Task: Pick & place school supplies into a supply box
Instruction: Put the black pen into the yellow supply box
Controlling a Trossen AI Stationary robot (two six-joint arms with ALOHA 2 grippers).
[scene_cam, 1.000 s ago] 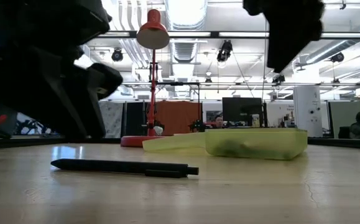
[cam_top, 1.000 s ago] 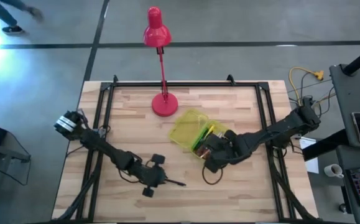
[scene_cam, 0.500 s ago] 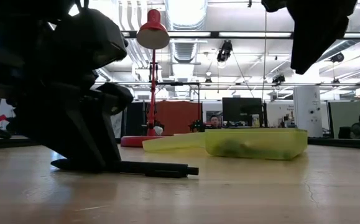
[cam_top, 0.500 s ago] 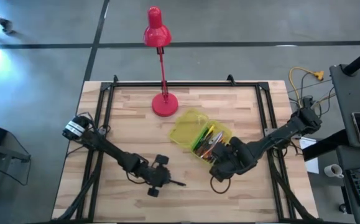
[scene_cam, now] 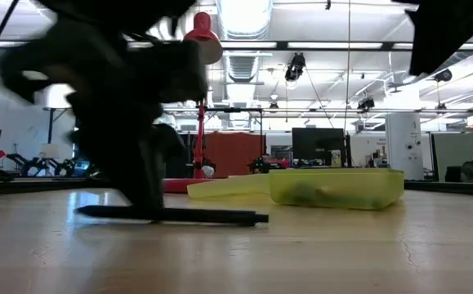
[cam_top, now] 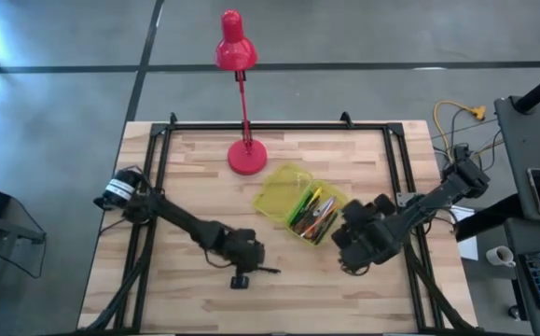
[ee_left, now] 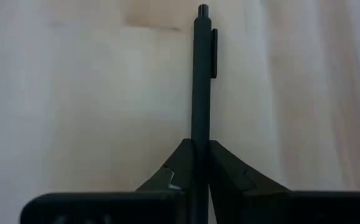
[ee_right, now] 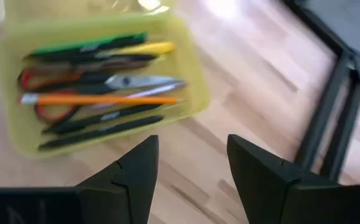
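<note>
- Down at the front of the table (cam_top: 195, 159), well apart from the yellow-green box (cam_top: 299, 205), the left gripper (ee_left: 201, 163) has its two fingers (ee_left: 178, 163) pressed together on a black pen (ee_left: 201, 81), which lies flat on the wood.
- From the left wrist, the pen runs straight out between the fingertips, its clip and tip end pointing away from the gripper.
- At table height, the pen (scene_cam: 179, 216) lies along the wood in front of the box (scene_cam: 336, 188), with the left arm standing over the end farther from the box.
- Beside the box, on its side away from the red lamp (cam_top: 239, 98), the right gripper (ee_right: 192, 167) hangs above the table with its fingers (ee_right: 135, 171) part open and nothing between them.
- Inside the box (ee_right: 5, 56) lie a green pen (ee_right: 86, 45), a yellow pen (ee_right: 143, 48), red-handled scissors (ee_right: 74, 84), an orange pencil (ee_right: 99, 99) and two black pens (ee_right: 102, 124), all roughly side by side along its length.
- Behind the box, its open lid (cam_top: 277, 191) rests on the table toward the lamp's round base (cam_top: 247, 156), just beside it.
</note>
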